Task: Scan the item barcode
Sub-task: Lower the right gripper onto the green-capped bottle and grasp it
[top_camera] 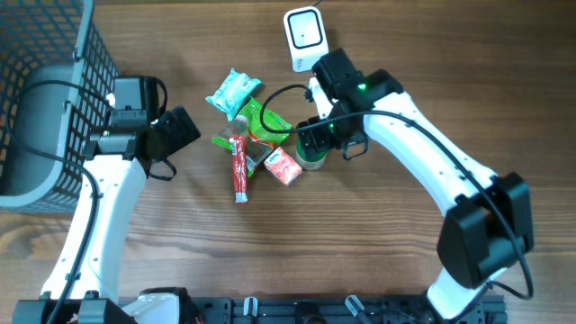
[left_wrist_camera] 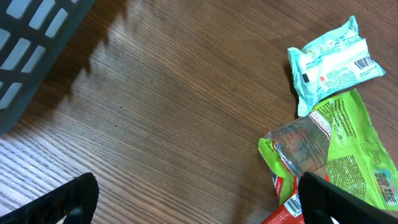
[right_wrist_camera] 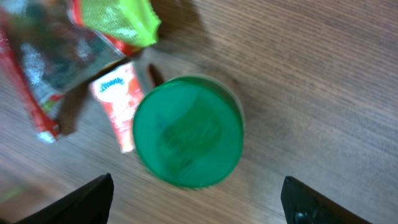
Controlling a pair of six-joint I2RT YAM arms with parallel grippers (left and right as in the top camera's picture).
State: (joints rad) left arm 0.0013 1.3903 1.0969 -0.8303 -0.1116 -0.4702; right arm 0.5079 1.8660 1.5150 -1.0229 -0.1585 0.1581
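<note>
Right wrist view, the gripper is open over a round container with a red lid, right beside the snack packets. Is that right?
Not quite. The lid is green, not red, as the right wrist view shows. The rest stands: the right gripper is open over that round container, right beside the snack packets.

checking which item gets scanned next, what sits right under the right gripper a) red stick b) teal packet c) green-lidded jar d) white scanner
c: in the right wrist view the green lid sits centred below the open right gripper.
</note>
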